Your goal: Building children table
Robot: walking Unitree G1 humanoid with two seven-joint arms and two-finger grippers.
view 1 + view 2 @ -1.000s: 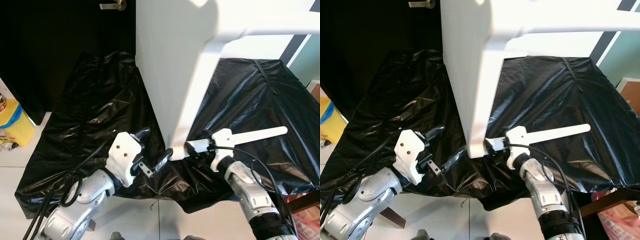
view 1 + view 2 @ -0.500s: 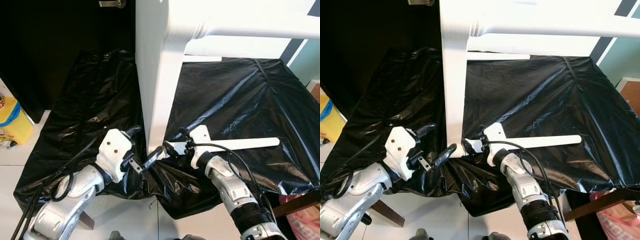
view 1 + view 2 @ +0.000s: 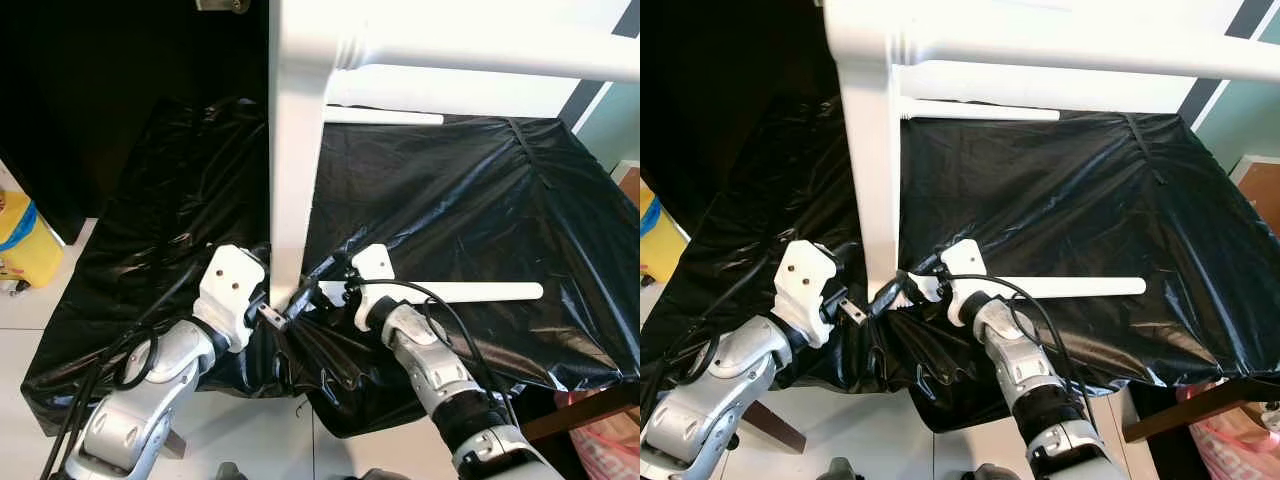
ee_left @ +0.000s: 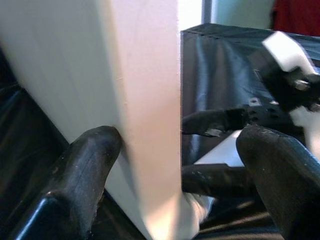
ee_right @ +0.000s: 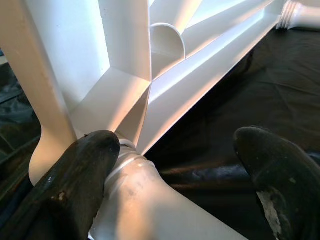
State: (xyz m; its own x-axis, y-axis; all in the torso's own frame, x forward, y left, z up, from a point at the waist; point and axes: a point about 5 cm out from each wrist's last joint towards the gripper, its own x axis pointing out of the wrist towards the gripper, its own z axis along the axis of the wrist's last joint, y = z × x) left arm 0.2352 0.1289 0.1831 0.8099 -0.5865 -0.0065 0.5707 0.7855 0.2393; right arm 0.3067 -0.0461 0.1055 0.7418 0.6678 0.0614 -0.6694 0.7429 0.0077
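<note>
White children's table on its side, its top standing on edge on a surface draped in crinkled, glossy black plastic sheet (image 3: 470, 200). One square-sided white tabletop edge running from the table's corner near the top edge of the head views down towards the front edge of the surface, just between the two grippers. Smooth painted finish on the table; turned, ringed collars where round legs join the corner. Round white leg (image 3: 470, 292) fitted to the tabletop's corner, lying flat on the plastic to the right, its near end at the right gripper.

Left gripper (image 3: 272, 305) set against the lower end of the tabletop's edge; jaws spread wide to either side of it in the left wrist view, one black finger (image 4: 85, 170) touching the tabletop's face, the other standing clear. Not clamped.

Right gripper (image 3: 908, 288) meeting the same spot from the other side; jaws parted wide in the right wrist view, one finger (image 5: 80, 170) resting beside the ringed end of the round leg, the other apart. Cannot tell whether anything is truly gripped.

Dark door with a metal handle (image 3: 222, 6) behind the surface. Yellow container (image 3: 18, 240) on the pale tiled floor (image 3: 30, 310) at far left.
</note>
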